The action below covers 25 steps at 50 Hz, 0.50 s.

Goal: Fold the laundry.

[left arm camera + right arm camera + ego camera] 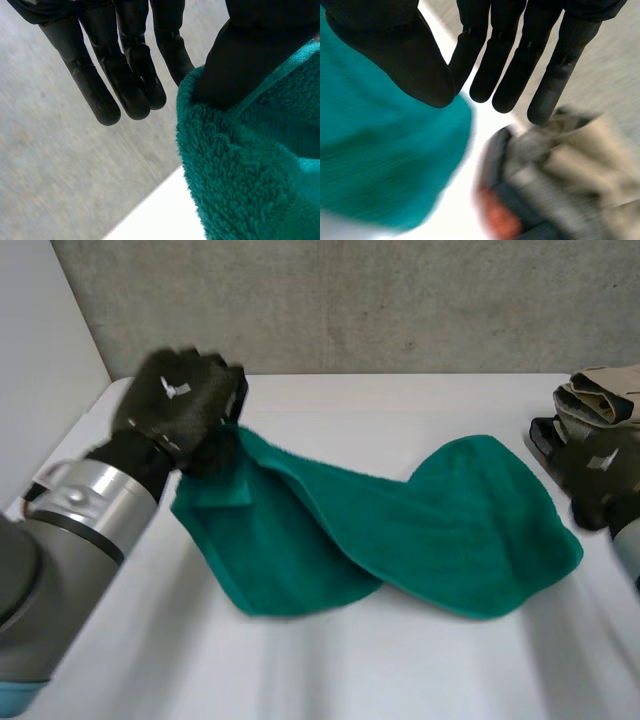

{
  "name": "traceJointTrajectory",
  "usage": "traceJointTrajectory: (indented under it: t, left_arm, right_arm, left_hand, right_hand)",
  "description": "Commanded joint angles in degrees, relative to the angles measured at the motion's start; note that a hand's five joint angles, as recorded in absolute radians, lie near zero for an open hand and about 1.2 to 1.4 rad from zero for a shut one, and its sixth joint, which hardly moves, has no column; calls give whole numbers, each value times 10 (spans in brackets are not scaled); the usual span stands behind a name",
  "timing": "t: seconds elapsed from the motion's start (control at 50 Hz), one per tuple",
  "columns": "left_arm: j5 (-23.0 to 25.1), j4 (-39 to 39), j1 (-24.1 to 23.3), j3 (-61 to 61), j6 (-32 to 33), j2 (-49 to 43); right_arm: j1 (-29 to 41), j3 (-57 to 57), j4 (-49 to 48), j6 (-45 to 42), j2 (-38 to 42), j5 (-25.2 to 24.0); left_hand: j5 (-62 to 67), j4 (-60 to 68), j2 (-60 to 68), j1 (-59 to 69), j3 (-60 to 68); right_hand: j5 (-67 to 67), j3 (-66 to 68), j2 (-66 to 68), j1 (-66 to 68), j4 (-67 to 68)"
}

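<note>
grey left arm [70, 530] reaches from the near corner, its left hand [180, 405] at the far left corner of the green towel [400, 530]; the towel hangs from that hand over the white counter [400, 670]. the left wrist view adds its fingers [125, 85] straight and off the terry, which drapes the thumb [240, 60]; right hand [600, 475], fingers straight and apart, hovers beside folded clothes [600, 395].

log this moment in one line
left hand: holding green towel corner | right hand: open, beside towel's other end, near clothes pile | towel: hanging from left hand over table
</note>
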Motion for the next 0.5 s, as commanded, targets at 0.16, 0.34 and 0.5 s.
traceJointTrajectory:
  t: [0.16, 0.34, 0.5]
  left_arm:
    - [6, -63, 16, 8, -1, 66]
    - [5, -36, 16, -22, -3, 15]
    - [3, -28, 16, -12, -3, 8]
  right_arm:
    - [-37, -121, 292, 3, -55, -122]
    - [-27, 33, 135, 55, 47, -119]
    - [14, 71, 46, 137, 97, -120]
  left_hand:
    - [143, 112, 114, 135, 117]
    - [143, 112, 114, 135, 117]
    - [143, 112, 114, 135, 117]
  right_hand:
    - [-480, -489, -484, -462, -494]
    - [-444, -453, -448, -426, -459]
    - [-368, -377, -372, -350, -383]
